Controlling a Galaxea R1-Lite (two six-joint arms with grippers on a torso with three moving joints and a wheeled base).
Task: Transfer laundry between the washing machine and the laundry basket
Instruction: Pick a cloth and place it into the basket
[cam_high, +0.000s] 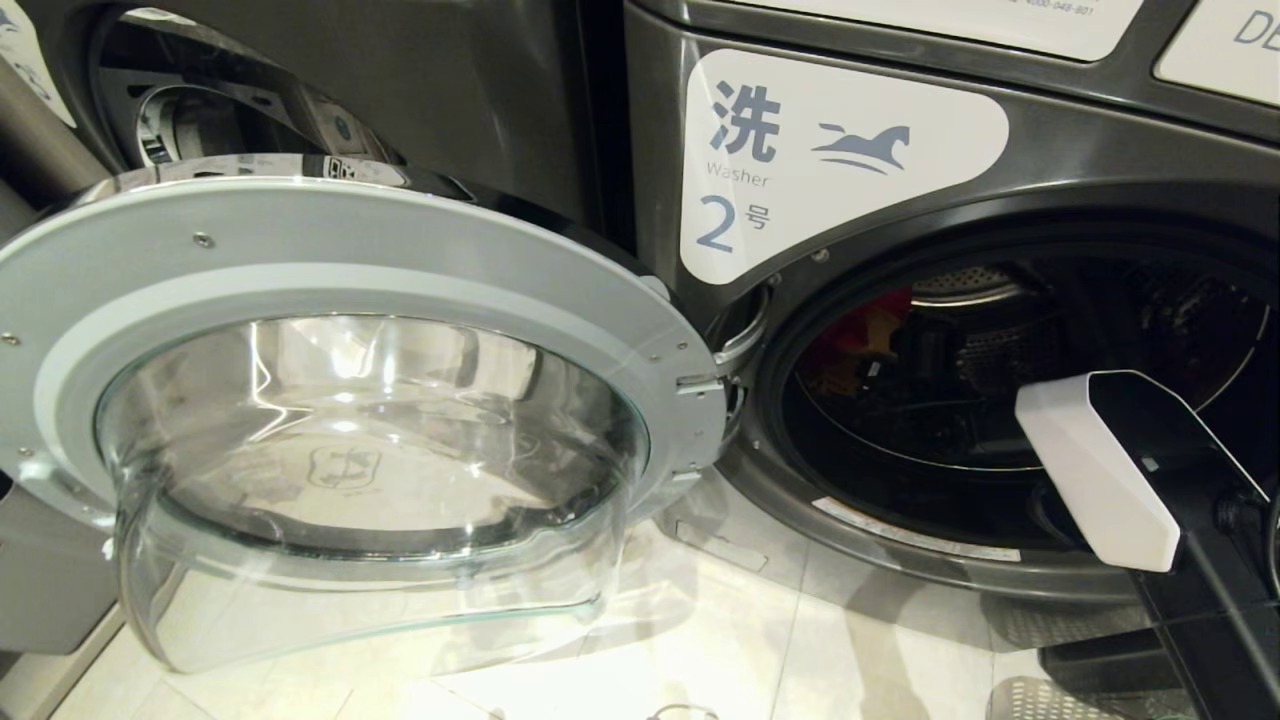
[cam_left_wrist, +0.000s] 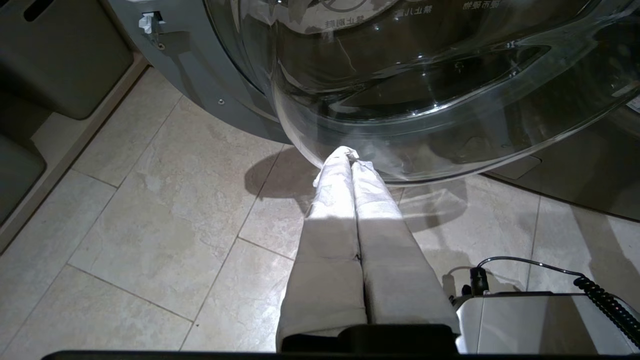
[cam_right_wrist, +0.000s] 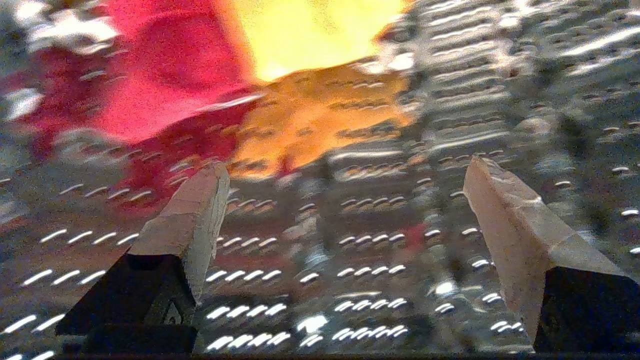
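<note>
My left gripper (cam_left_wrist: 350, 159) hangs over the tiled floor (cam_left_wrist: 150, 210), its fingers (cam_left_wrist: 332, 200) pressed together (cloth-wrapped, empty), tips just beside the open door's glass bowl (cam_left_wrist: 425, 100).

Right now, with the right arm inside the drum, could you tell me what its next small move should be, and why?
Probably ease the right gripper forward to the laundry. Its fingers are wide open and empty, and the red and yellow cloth lies just beyond them on the drum wall of the washing machine.

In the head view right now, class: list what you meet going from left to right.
Open glass door → white "Washer 2" label → red and yellow laundry inside the drum → right arm's white casing.
</note>
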